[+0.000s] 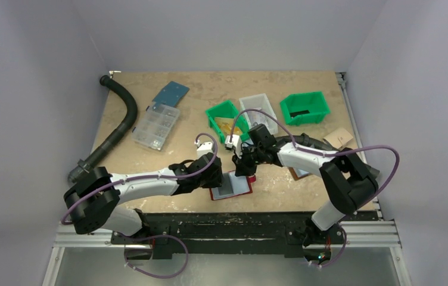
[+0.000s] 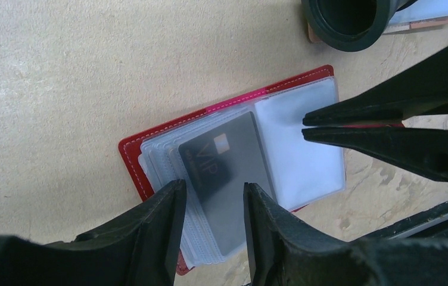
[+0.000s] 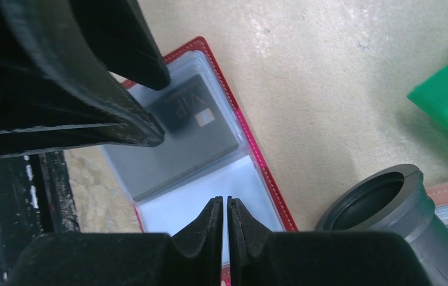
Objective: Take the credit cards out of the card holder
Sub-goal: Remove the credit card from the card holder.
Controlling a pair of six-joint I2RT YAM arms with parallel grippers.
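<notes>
Bracketing the open holder (image 1: pixel 230 186) at the table (image 1: pixel 329 83) edge nearest the arms.
Left gripper (image 2: pixel 212 190) is spread, jaws either side of the dark card (image 2: pixel 227 173), nothing grasped. Right gripper (image 3: pixel 222 205) is closed to a slit over the pale pocket (image 3: pixel 180 208); a pinch cannot be confirmed. If left unpinned, the holder may be dragged off that edge. Room on the right is crowded by the hose (image 3: pixel 376 202).

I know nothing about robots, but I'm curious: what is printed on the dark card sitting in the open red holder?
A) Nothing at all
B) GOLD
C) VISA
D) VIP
D: the dark card, tucked in a clear pocket of the open red holder, bears the letters VIP beside a small whitish square.
</notes>
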